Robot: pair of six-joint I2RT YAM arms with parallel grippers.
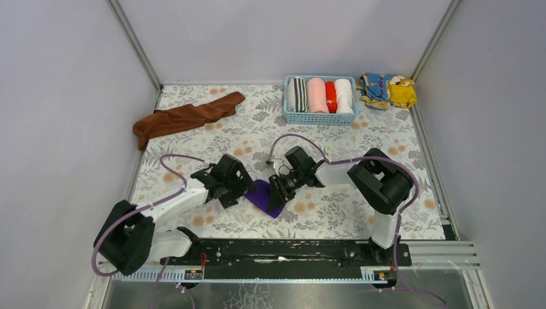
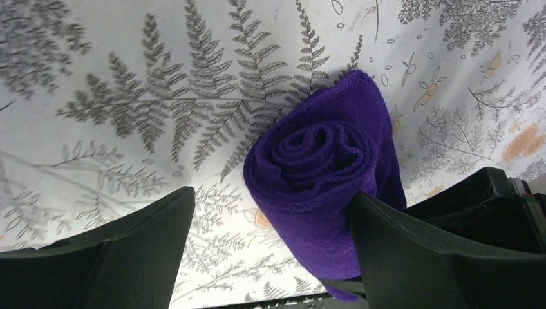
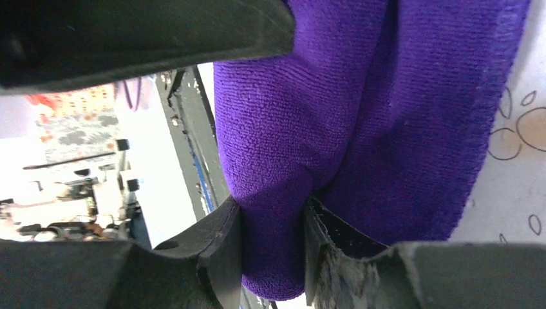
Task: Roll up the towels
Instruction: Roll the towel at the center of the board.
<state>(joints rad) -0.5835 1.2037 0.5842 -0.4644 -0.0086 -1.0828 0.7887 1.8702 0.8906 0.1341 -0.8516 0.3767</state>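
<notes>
Top view: purple towel [image 1: 261,195] lies on the desk [image 1: 335,212], midway between the two arms. Brown towel [image 1: 187,118] lies bunched and unrolled at far left.
Left wrist view: left gripper [image 2: 272,199] stands wide. The purple roll's spiral end sits between the fingers, touching one and clear of the other.
Right wrist view: right gripper [image 3: 270,212] is narrow, pinching a fold of the purple towel.

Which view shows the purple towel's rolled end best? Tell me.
Left wrist: the purple towel shows its spiral end squarely. Right wrist shows only a fold pinched by the right gripper; the top view, just a small distant patch.
</notes>
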